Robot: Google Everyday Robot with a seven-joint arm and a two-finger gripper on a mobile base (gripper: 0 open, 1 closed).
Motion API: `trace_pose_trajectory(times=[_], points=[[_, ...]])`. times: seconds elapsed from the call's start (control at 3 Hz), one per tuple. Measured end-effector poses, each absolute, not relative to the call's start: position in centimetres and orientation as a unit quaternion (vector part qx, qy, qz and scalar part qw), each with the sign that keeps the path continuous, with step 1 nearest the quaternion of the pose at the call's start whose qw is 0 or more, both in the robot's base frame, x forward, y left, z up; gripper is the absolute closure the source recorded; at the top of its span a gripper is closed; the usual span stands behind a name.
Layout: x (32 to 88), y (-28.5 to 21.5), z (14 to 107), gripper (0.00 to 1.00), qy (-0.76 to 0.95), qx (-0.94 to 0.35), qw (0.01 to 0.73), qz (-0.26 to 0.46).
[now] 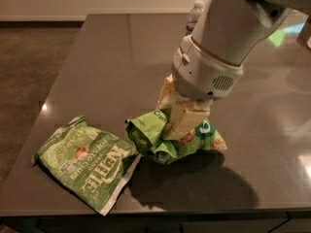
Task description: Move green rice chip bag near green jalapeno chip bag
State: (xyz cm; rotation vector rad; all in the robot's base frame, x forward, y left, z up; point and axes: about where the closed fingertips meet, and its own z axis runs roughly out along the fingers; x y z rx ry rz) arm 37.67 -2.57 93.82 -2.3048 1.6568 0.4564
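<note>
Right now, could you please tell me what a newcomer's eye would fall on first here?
The big white arm fills the upper right, its gripper clamped on the crumpled green rice chip bag at the centre of the dark table. Just left of it, near the front edge, lies the flat green jalapeno chip bag.

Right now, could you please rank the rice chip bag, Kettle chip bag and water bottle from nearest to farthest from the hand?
1. Rice chip bag: gripped in the hand.
2. Kettle chip bag: beside it, lower left of the view.
3. Water bottle: at the far back, mostly hidden.
</note>
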Motion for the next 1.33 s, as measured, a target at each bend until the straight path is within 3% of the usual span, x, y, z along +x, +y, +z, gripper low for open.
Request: trace_pose_trajectory(times=[0.33,1.33], points=[[38.0,-0.7,93.5,0.82,0.569,-0.795,0.135,0.160],[40.5,1.0,92.4,0.12,0.590,-0.777,0.141,0.167]])
